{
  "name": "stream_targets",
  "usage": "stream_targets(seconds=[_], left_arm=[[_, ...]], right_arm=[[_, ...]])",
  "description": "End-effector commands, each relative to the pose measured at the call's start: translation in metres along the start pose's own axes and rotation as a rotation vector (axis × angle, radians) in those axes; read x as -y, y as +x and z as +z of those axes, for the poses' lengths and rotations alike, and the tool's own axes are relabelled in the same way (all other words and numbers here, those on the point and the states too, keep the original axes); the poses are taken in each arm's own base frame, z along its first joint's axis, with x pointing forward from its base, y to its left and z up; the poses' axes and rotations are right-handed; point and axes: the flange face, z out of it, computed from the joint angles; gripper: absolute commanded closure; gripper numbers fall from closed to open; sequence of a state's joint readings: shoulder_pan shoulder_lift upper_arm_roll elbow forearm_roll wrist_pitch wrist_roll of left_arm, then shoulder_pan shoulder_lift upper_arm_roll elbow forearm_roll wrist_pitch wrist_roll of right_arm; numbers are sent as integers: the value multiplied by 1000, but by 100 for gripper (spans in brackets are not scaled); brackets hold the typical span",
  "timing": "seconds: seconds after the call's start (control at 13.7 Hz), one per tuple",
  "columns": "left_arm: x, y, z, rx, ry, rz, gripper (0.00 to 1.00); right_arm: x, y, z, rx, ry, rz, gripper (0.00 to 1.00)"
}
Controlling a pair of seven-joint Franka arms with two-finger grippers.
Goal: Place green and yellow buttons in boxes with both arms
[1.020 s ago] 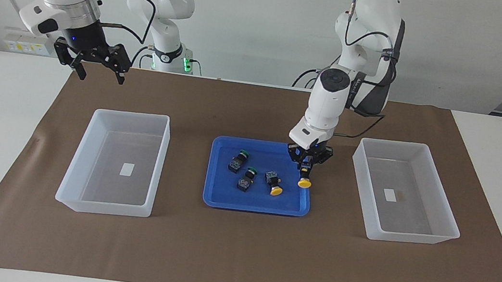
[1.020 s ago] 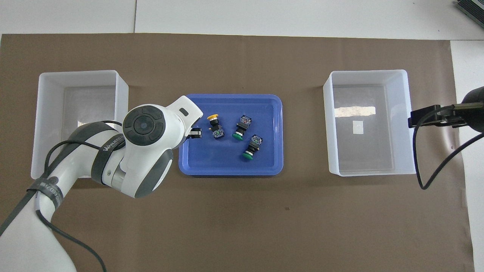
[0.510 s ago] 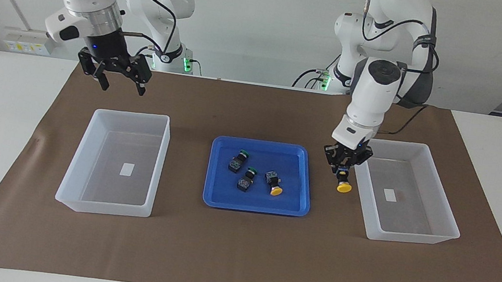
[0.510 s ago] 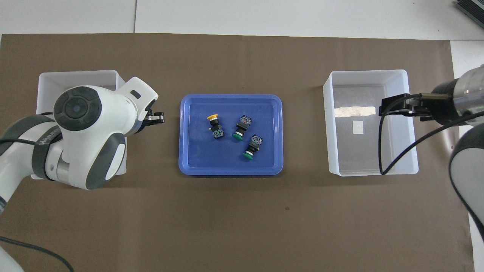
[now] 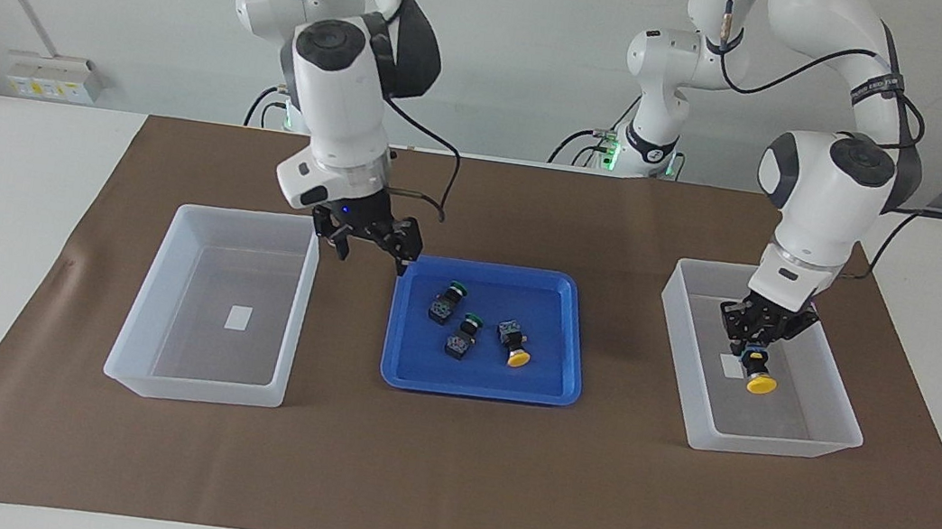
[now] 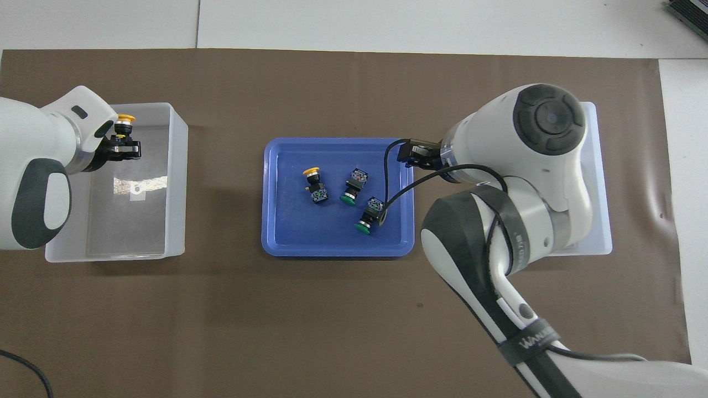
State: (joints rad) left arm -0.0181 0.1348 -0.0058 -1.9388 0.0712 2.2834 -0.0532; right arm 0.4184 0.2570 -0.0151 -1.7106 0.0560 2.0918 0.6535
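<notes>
**Yellow button hangs over the box as the other arm arrives at the tray**

The left end effector (image 5: pixel 757 343) is clamped shut on a yellow button (image 5: pixel 760 382), holding it sideways over the inside of the box (image 5: pixel 841 412) at the left arm's end of the surface (image 5: pixel 10 240); the button is up in the air, well above the box floor and its little white label. Over at the middle, the right end effector (image 5: pixel 372 244) hangs with its fingers spread wide and nothing between them, poised over the edge of the blue tray (image 5: pixel 411 375) nearest the right arm's box (image 5: pixel 144 331). That box shows only its label inside. In the tray lie three buttons: a second yellow button (image 5: pixel 513 347) on its side, and two green buttons (image 5: pixel 448 299) close together beside it, one a touch nearer the robots than the other. Brown paper (image 5: pixel 440 497) covers the surface under everything.
</notes>
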Motion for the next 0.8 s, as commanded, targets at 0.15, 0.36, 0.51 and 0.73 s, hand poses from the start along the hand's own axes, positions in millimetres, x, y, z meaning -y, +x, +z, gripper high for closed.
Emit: stream_targets(seconds=[0.15, 0.36, 0.51, 0.73], left_arm=[[20, 13, 47, -50, -37, 45, 100], [26, 13, 73, -40, -36, 79, 100], [26, 12, 92, -26, -37, 80, 100], [27, 14, 110, -43, -36, 73, 100]], right_arm=[[32, -27, 62, 7, -10, -4, 0], [38, -54, 93, 24, -48, -47, 0], [33, -64, 110, 15, -70, -74, 0], [33, -69, 122, 17, -74, -77, 0]])
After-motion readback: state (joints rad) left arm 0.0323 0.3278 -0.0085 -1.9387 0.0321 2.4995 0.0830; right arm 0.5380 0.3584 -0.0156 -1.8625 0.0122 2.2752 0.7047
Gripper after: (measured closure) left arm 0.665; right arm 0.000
